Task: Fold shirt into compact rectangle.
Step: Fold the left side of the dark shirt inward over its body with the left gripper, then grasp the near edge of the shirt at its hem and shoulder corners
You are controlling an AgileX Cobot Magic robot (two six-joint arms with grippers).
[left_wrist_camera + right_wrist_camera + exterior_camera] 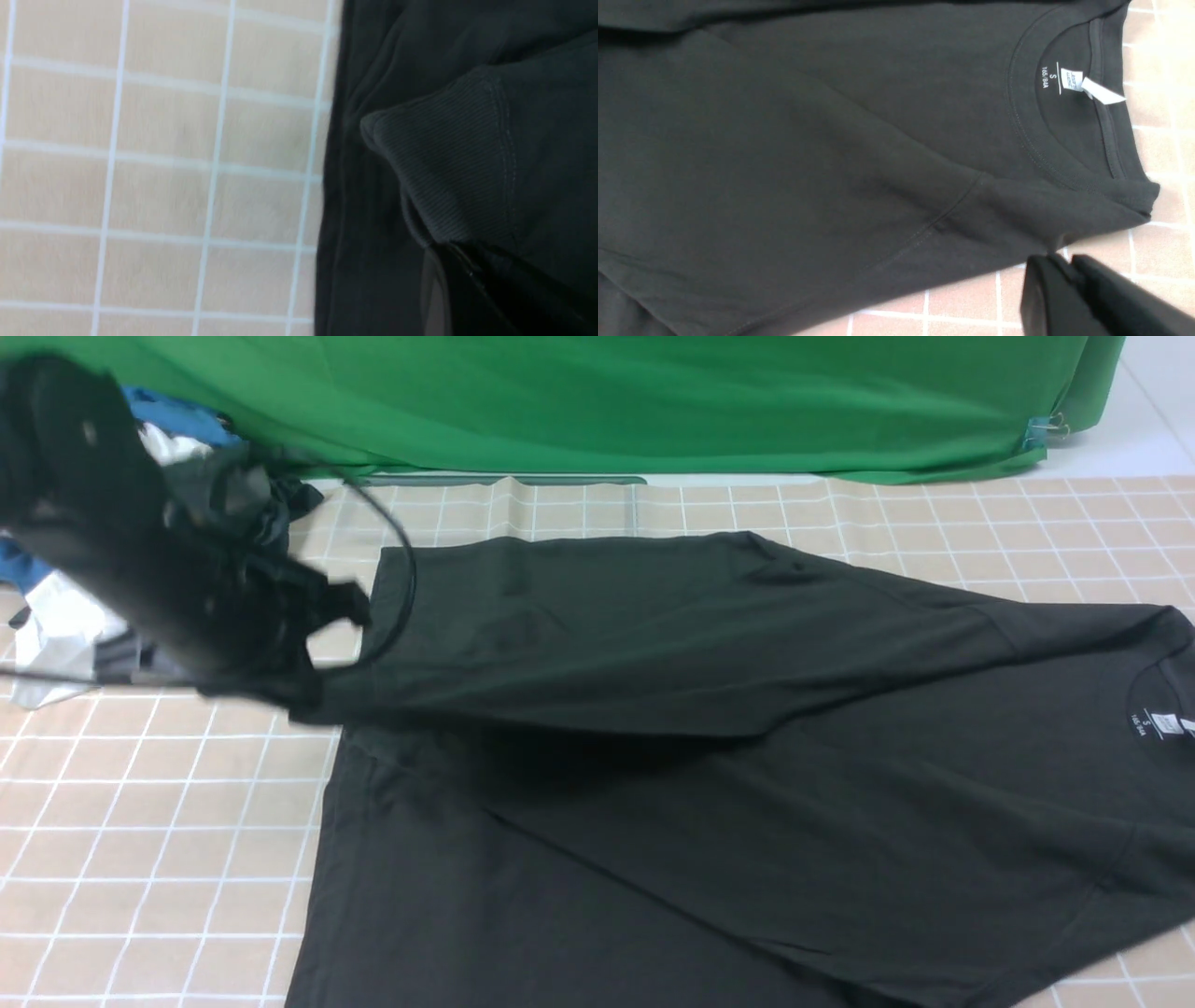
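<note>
Now the shirt [709,784] sprawls across the desk [140,821], collar to the right, upper layer's left corner lifted. Left gripper [448,254] has its jaws clamped on the hem corner at the left; right gripper [1066,263], jaws narrow, hovers empty by the shoulder edge. Lengthwise fold in hand, I'd judge: next the left must lay that corner down nearward and let go.

The shirt [709,821] is matt knitted cloth; the checked tablecloth [168,821] looks smooth and matt.
</note>
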